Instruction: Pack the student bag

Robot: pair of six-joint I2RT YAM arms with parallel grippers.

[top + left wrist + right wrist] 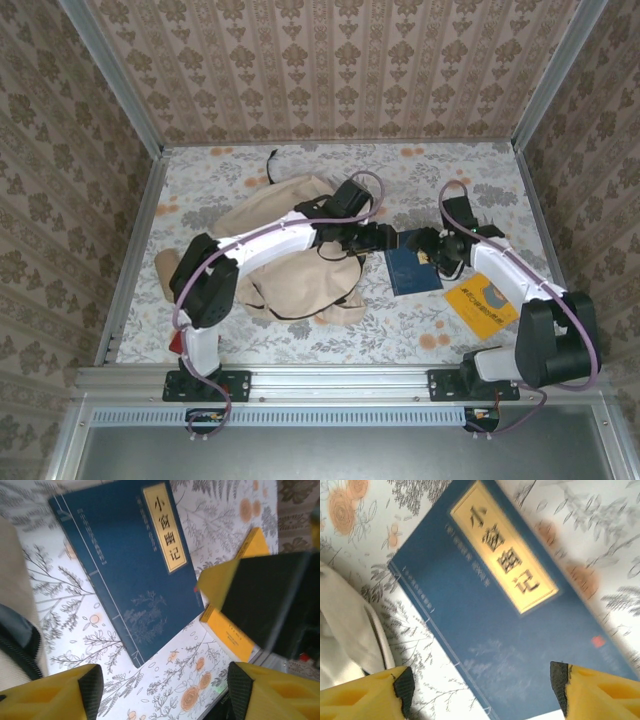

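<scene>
Two white arms [270, 238] with black joints [205, 280], lilac cables [368, 174] looping alongside, and yellow fingers [45, 695] tipped with black pads [91, 682].

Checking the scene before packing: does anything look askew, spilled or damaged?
Nothing spilled or damaged. The bag lies slumped and crumpled; the blue book and the yellow book lie flat beside it at different angles.

Soft matt cloth student bag [285, 200], matt paper-covered blue book [130, 565]
</scene>
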